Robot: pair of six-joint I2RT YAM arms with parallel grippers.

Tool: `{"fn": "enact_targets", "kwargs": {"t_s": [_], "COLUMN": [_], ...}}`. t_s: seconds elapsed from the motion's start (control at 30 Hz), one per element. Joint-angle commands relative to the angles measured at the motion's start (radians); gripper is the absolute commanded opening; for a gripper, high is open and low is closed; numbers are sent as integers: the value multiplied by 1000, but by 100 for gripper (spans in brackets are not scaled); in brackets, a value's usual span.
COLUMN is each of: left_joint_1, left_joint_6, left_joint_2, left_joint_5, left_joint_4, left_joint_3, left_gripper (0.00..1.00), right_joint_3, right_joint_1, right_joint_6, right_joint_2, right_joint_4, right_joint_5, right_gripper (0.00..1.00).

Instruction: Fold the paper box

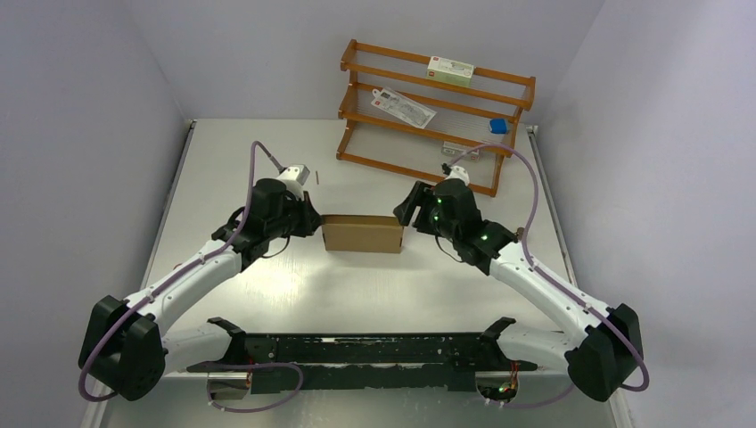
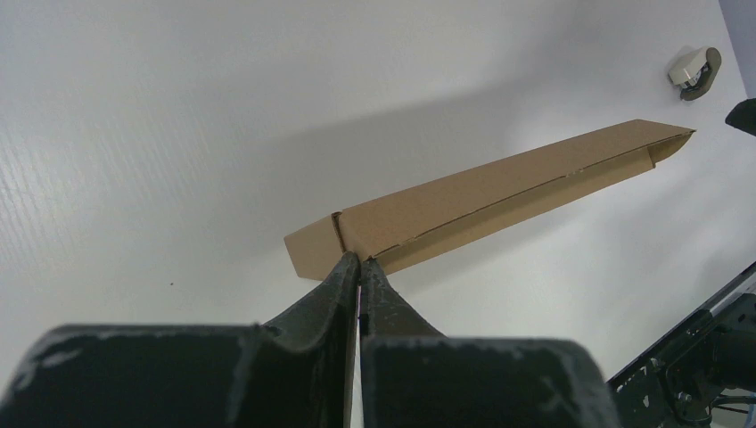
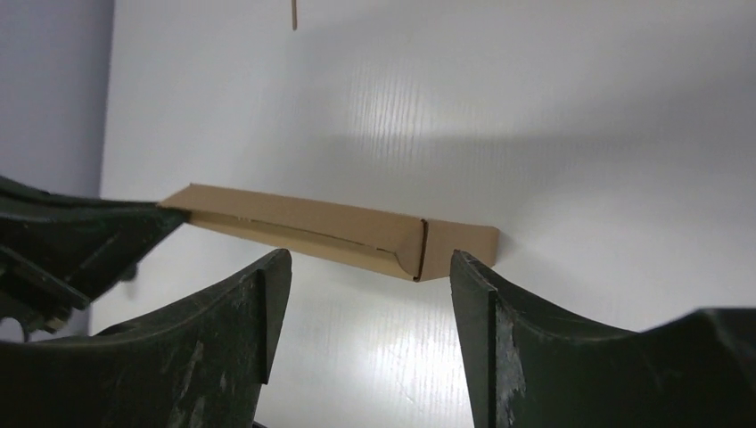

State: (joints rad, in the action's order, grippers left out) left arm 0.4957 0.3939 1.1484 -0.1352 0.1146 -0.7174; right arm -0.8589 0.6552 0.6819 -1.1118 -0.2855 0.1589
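The paper box (image 1: pixel 361 234) is plain brown cardboard, folded into a shallow rectangular shape, and is held up above the table's middle. My left gripper (image 1: pixel 314 223) is at its left end. In the left wrist view the jaws (image 2: pixel 358 260) are pressed together with their tips on the edge of the box (image 2: pixel 481 201), beside a crease. My right gripper (image 1: pixel 406 212) is just off the box's right end. It is open and empty (image 3: pixel 370 267), and the end of the box (image 3: pixel 357 234) shows between and beyond the fingers without touching them.
A wooden rack (image 1: pixel 437 116) stands at the back right and holds a white and green carton (image 1: pixel 450 68), a flat packet (image 1: pixel 403 105) and a small blue item (image 1: pixel 498 127). A small beige object (image 1: pixel 299 174) lies behind the left gripper. Walls close in both sides.
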Motion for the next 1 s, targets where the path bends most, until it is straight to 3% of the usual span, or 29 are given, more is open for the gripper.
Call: {"fn": "enact_targets", "kwargs": {"t_s": [0.0,0.17,0.4,0.63,0.97], "left_joint_1": [12,12,12,12,14], "left_joint_6": [4,-4,-10,-15,1], "left_joint_2": [21,14,16,18,23], "left_joint_5": [-22,-23,-36,-39,-53], "left_joint_4": [83,82,70,59,32], "left_joint_3": [41,42,50,55,71], "left_gripper": [7,7,7,8,15], "right_joint_3": [61,137,215,282,406], "right_joint_1": [-77,-196,-257,-271,-274], "right_joint_6": [158,250,316,349,384], "right_joint_2": [33,31,-2,-42,-44], "right_joint_4": [60,176,293,378,521], "right_joint_5": [-73,-262,-412,-497,-549], "right_gripper": [70,69,64,60,42]}}
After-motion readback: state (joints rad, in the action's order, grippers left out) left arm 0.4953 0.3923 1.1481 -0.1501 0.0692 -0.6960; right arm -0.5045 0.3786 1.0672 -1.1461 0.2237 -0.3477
